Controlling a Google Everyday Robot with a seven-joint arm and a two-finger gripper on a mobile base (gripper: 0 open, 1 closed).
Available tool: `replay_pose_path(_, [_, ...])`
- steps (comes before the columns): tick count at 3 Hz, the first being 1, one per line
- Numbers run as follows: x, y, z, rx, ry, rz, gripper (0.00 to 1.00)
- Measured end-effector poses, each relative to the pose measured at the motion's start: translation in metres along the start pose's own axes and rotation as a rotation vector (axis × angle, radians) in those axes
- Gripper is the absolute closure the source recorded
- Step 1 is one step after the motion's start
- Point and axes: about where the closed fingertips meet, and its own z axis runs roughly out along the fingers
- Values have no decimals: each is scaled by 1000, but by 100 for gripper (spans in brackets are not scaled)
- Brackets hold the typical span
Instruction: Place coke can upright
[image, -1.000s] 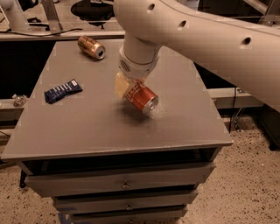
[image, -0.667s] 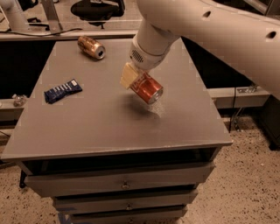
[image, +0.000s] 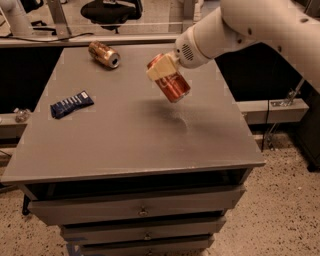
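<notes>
The red coke can (image: 172, 85) hangs tilted in the air above the middle of the grey table (image: 120, 145), its silver end pointing down and to the right. My gripper (image: 163, 70) is shut on the can's upper part, with a cream-coloured finger (image: 159, 70) across its near side. The white arm reaches in from the upper right. The can casts a faint shadow on the tabletop beneath it.
A gold-brown can (image: 104, 54) lies on its side at the table's back left. A dark blue snack packet (image: 71, 104) lies near the left edge. Drawers (image: 142, 210) sit below the tabletop. A rail and chair base stand behind the table.
The gripper has lifted the coke can higher and toward the back right, off the tabletop. The can stays tilted. The gold-brown can and the packet have not moved.
</notes>
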Motion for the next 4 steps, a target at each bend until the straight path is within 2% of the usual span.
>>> replay_pose_path(1, [-20,-6,-11,-88,-222,-6,100])
replay_pose_path(2, [-28,-3,-24,-152,-393,-71,100])
replay_pose_path(3, [-22,4,-33,-192,-496,-174,100])
replay_pose_path(4, [-5,9,-36,-207,-574,-302,100])
